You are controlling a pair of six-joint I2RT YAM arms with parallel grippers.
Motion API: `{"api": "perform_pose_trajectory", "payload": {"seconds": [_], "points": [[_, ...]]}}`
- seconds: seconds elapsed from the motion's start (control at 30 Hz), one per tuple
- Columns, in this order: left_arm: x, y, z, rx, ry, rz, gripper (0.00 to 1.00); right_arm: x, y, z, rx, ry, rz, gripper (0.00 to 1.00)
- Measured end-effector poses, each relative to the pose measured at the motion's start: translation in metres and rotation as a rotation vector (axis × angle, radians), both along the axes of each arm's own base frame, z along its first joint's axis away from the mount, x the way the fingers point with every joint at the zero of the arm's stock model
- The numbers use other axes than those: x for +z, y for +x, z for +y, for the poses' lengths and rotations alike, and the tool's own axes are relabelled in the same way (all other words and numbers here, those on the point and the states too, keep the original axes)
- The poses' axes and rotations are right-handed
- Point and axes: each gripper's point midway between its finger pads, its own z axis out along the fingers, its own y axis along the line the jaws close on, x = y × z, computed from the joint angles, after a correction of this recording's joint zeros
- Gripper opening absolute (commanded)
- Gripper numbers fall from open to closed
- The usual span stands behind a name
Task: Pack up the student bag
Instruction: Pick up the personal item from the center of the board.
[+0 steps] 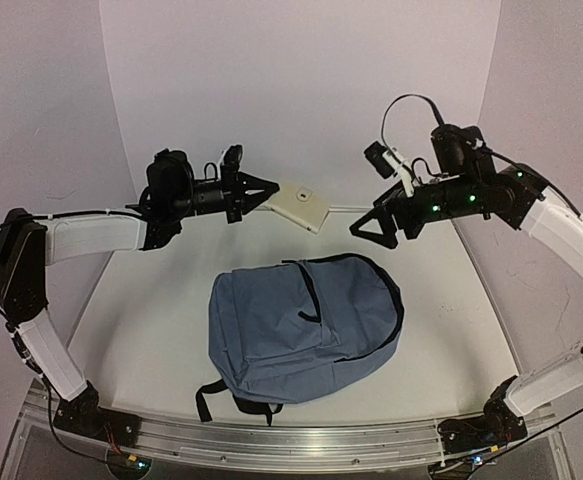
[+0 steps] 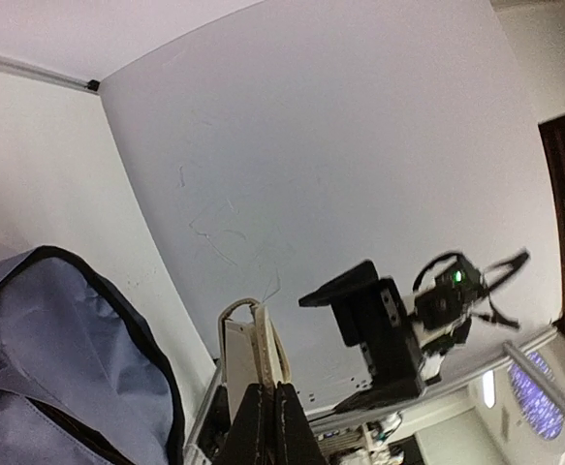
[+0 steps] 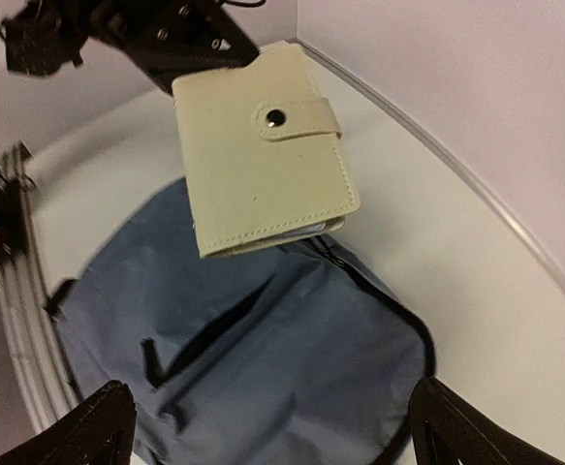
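The student bag [image 1: 301, 325], a slate-blue backpack with black straps, lies flat on the white table between the arms. It also shows in the left wrist view [image 2: 49, 368] and under the right wrist camera [image 3: 263, 358]. My left gripper [image 1: 269, 190] is shut on the edge of a cream wallet [image 1: 299, 203] with a snap strap and holds it in the air behind the bag. In the left wrist view the wallet [image 2: 253, 344] stands edge-on out of that gripper [image 2: 267, 397]. My right gripper [image 1: 366, 222] is open, just right of the wallet [image 3: 263, 145] and apart from it. Nothing is between its fingers [image 3: 103, 421].
White walls curve round the table on three sides. The metal rail [image 1: 301, 440] with both arm bases runs along the near edge. The bag's black straps [image 1: 221, 395] trail toward that rail. The right arm [image 2: 389, 329] shows across from the left wrist camera.
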Motion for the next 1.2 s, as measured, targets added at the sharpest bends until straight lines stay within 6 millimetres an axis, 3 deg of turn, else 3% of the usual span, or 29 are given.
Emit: {"api": "perform_pose_trajectory", "payload": {"seconds": [0.13,0.37,0.77,1.07,1.13,1.2], "points": [[0.015,-0.019,-0.001,-0.076,0.009,-0.108,0.0,0.014,0.0,0.008,0.024,0.155,0.177,0.97],[0.013,-0.052,-0.009,-0.221,0.033,-0.183,0.0,-0.009,-0.008,0.027,0.109,0.241,0.467,0.9],[0.018,-0.098,-0.025,-0.401,0.02,-0.216,0.0,-0.011,-0.029,0.043,0.239,0.301,0.644,0.68],[0.028,-0.097,-0.03,-0.421,-0.015,-0.237,0.0,-0.005,-0.05,0.054,0.33,0.313,0.675,0.32],[0.025,-0.095,-0.031,-0.422,-0.011,-0.229,0.01,-0.005,-0.053,0.055,0.339,0.315,0.681,0.18],[0.021,-0.094,-0.032,-0.421,-0.005,-0.217,0.12,-0.005,-0.053,0.054,0.337,0.315,0.691,0.02]]}}
